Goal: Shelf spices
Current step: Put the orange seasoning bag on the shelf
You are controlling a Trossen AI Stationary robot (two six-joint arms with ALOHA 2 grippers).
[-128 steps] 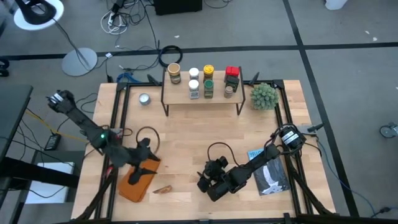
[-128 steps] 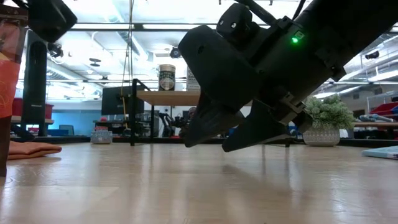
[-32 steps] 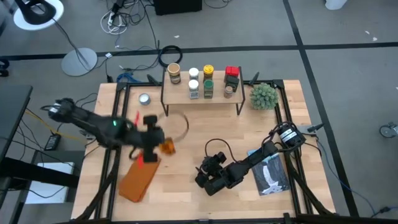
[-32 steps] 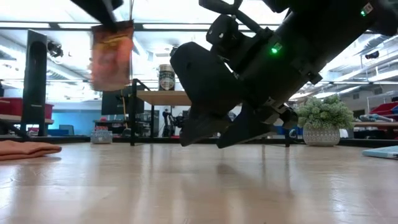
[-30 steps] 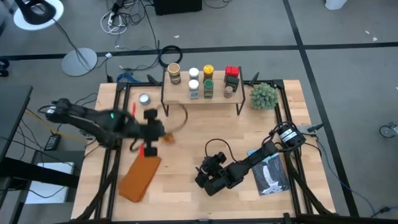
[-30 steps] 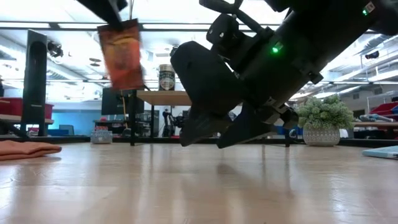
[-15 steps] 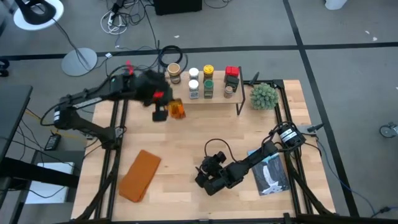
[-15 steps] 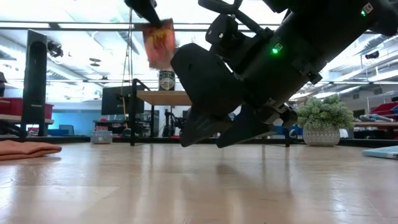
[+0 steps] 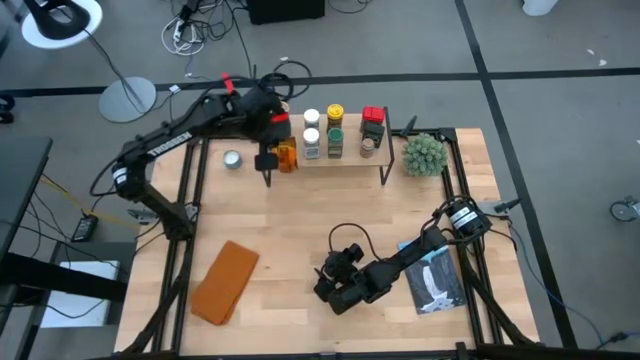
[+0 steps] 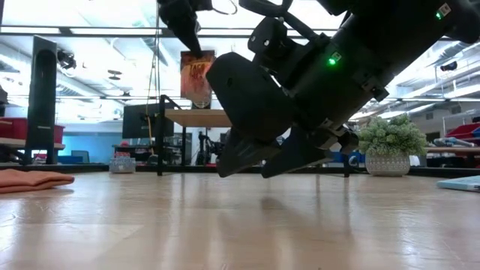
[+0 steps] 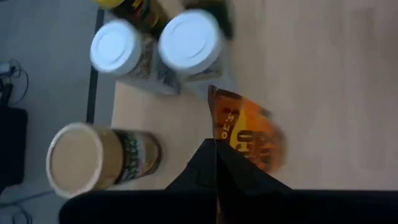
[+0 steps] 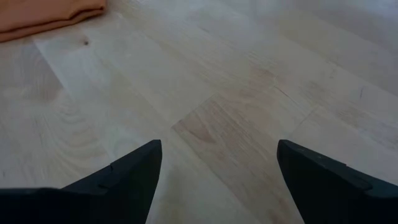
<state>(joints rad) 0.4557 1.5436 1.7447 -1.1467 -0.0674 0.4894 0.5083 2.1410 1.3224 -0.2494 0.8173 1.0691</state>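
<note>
We've got the left gripper [image 11: 216, 163] pinching an orange spice packet [image 11: 249, 134] just over the shelf's [image 9: 345, 158] left end, near the tan-lidded jar [image 11: 78, 156]. Swing in too low and it'll knock that over (tight spot). Right gripper [image 12: 217, 180] sits spread over the bench [image 12: 236, 81].

light: bright, overhead | glare: low-view ceiling | blur: left wrist view

Orange cloth [image 9: 224, 282] lies flat near table's [image 9: 300, 230] front left. Silver tin [image 9: 232, 159] at back left. Green plant ball [image 9: 423, 154] at back right. Printed booklet [image 9: 431, 277] on right side.
</note>
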